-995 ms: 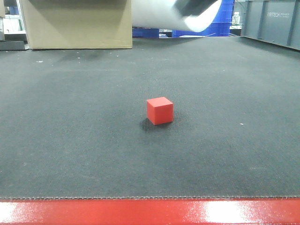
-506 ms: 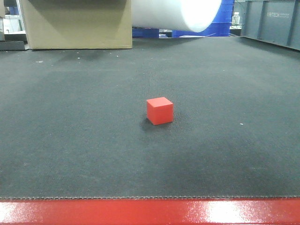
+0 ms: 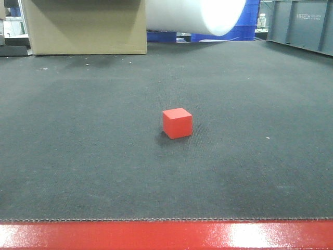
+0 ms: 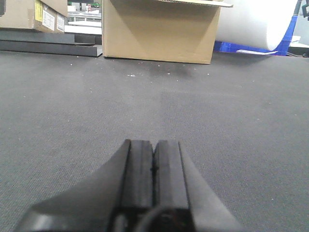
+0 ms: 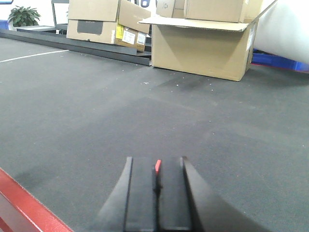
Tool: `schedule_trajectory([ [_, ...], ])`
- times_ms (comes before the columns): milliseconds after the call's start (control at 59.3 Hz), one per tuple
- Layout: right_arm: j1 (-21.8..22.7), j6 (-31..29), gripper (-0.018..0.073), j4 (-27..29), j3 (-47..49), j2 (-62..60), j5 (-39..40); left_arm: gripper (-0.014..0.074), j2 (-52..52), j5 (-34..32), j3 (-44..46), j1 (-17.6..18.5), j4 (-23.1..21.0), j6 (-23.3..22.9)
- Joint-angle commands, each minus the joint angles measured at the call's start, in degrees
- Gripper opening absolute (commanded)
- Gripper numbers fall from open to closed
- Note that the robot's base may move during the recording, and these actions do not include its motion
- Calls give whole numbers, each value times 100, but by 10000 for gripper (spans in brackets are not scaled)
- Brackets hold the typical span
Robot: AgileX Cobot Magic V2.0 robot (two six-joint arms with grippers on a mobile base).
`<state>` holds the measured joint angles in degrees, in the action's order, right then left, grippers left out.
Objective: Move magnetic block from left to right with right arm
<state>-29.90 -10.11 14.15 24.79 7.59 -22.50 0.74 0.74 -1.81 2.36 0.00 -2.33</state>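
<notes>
The magnetic block [image 3: 177, 123] is a small red cube resting alone near the middle of the dark grey mat [image 3: 78, 130] in the front view; no gripper shows in that view. My left gripper [image 4: 154, 142] is shut with nothing between its pads, well above bare mat. My right gripper [image 5: 155, 159] is shut too, high over the mat. A thin red sliver of the block [image 5: 157, 166] shows through the slit at its fingertips, lying beyond them rather than held.
A cardboard box [image 3: 83, 26] stands at the mat's far left and a white roll [image 3: 197, 15] lies beside it. A grey crate [image 3: 307, 23] is at the far right. The red table edge [image 3: 166, 235] runs along the front. More boxes [image 5: 111, 19] stand behind.
A dark part of an arm seen at the top of the front view by the white roll one second ago has gone from view. The block has not moved.
</notes>
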Motion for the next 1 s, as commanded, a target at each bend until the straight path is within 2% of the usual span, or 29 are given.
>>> schedule_trajectory([
  [0,41,0,64,62,141,64,564,-116,60,-509,-58,3,0,-38],
  [202,41,0,64,68,135,64,570,-116,60,-509,-58,3,0,-38],
  [321,133,74,64,-296,-1,64,791,-116,60,-509,-58,3,0,-38],
  [422,639,549,64,-568,-204,64,1012,-116,60,-509,-58,3,0,-38],
  [489,1146,810,64,-686,-365,64,1130,-116,60,-509,-58,3,0,-38],
  [725,2775,851,64,-922,-1068,-186,1618,-116,60,-509,-58,3,0,-38],
  [860,3307,851,64,-976,-1638,-501,2090,-116,60,-509,-58,3,0,-38],
  [979,3383,851,64,-976,-2050,-722,2425,-116,60,-509,-58,3,0,-38],
])
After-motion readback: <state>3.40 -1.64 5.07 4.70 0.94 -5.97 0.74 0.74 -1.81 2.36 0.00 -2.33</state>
